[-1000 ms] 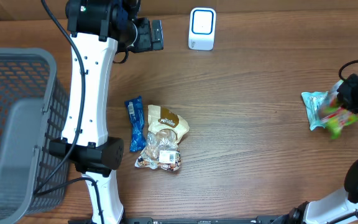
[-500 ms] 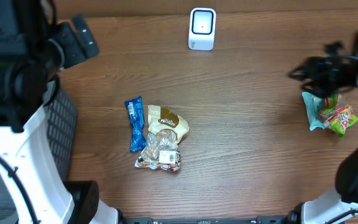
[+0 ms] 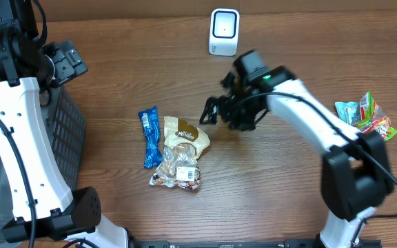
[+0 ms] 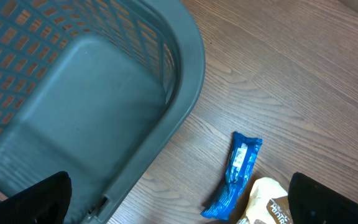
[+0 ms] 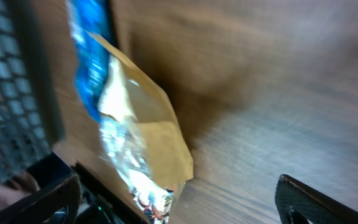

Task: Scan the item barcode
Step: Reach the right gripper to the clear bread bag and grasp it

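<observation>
The right arm point(image 3: 309, 120) rises from the near right corner of the table point(image 3: 274, 193). It reaches away and leftward across the middle to the right gripper point(image 3: 216, 110), whose jaws are spread wide with nothing between them. The left arm point(image 3: 26, 158) climbs along the left edge. The left gripper point(image 3: 67, 62) is up at the far left, jaws equally wide and empty, with its camera looking down on the rim of the one grey mesh basket point(image 3: 71, 148).

There are several packets. Two cluster left of centre: a clear bag point(image 3: 178, 171) with a white label lies nearest, its far end tan, and a blue bar wrapper point(image 3: 149, 138) lies along its left side. The bag's tan end is just left of the right gripper, not touching it. A green packet point(image 3: 367, 120) lies well apart at the right edge. One white scanner point(image 3: 224, 31) stands at the far edge.
</observation>
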Motion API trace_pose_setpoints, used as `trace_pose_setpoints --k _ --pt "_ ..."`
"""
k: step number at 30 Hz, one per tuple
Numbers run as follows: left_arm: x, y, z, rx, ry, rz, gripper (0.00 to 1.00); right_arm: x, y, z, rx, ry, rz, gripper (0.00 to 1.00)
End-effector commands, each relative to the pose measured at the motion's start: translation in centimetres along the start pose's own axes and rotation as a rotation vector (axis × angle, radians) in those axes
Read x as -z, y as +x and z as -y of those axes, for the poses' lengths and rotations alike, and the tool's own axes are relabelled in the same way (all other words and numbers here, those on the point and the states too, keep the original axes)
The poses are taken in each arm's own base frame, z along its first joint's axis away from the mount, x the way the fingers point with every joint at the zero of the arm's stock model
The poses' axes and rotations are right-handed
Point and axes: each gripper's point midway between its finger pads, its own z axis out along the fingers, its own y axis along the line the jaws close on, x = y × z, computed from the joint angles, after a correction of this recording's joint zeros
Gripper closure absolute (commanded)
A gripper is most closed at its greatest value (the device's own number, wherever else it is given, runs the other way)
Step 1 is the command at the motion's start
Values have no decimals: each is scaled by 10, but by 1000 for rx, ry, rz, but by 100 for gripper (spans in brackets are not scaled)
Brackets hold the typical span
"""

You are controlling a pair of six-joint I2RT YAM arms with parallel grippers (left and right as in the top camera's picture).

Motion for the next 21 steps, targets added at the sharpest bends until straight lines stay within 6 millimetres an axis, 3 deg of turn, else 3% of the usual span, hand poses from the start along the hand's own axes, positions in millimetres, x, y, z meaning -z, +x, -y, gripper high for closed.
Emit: trace_pose_setpoints --k 1,5,9,12,14,16,17,19,21 --pt "-6 1 1 -6 -5 -15 0 -34 23 -11 -31 -31 -112 0" --pt "-5 1 2 -7 -1 -17 0 -75 38 -26 -29 -22 -165 0" --pt "-5 3 6 -7 25 -28 0 -93 48 -43 7 -28 -174 0" --pt "-5 5 12 -6 60 -42 0 -110 56 -43 -12 10 -172 5" --pt "-5 7 16 -7 84 -52 1 -123 62 -38 -49 21 -188 27" --pt "-4 8 19 -7 98 -59 0 -126 63 -36 -62 10 -207 51" --pt "-4 9 19 -7 98 -60 0 -126 63 -35 -69 4 -215 71" --pt "-4 9 19 -7 98 -60 0 -126 62 -34 -71 3 -216 92" --pt "-4 9 19 -7 98 -60 0 -126 62 -37 -62 -14 -220 96"
